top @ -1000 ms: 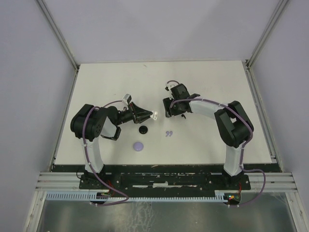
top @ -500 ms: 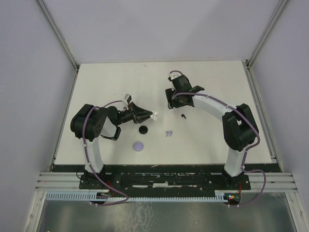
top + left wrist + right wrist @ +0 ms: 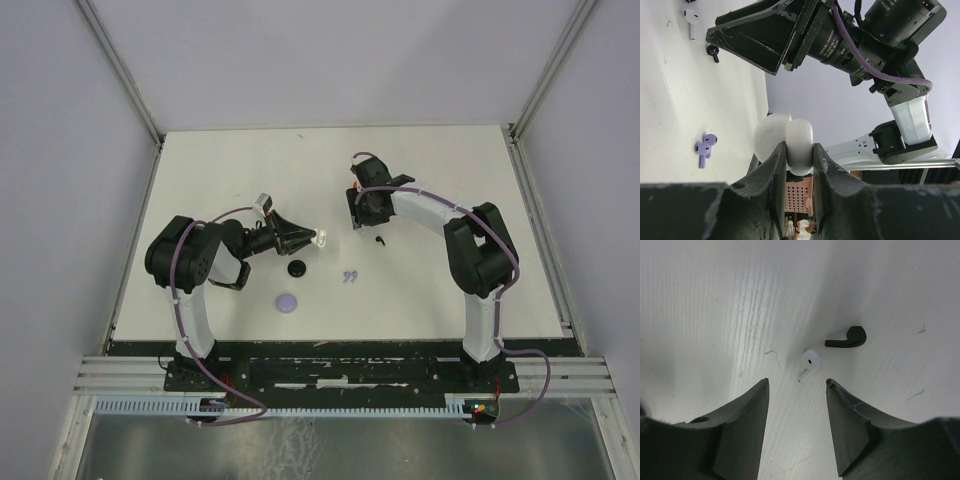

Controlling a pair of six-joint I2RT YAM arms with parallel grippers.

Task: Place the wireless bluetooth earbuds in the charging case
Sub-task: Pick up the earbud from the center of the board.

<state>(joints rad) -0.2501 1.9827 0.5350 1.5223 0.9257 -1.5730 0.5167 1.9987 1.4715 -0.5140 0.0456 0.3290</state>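
Your left tool (image 3: 800, 152) is clenched on the white charging case (image 3: 775, 137). It pinches the case by its two sides, and the case looks lifted off the desk (image 3: 450, 290). The case looks round, smooth and hard, so I think it could slip or turn if you squeeze less.

Your right tool (image 3: 797, 385) has its two fingers spread apart with nothing between them. It hangs over the white earbud (image 3: 810, 361), which lies on the desk in the middle of the right wrist view, just past the finger tips. A black earbud (image 3: 847, 338) lies just beside it, up and to the right, not touching.

The white earbud is tiny and shiny and looks very light, so it will probably skid or flip easily. I would pinch it across the fat round head, not the thin stem, and squeeze gently. Mind the black one so close by.

A pair of lavender earbuds (image 3: 349, 277) lies low in the middle of the top view. A black disc (image 3: 297, 268) and a lavender disc (image 3: 288, 301) sit to their left.
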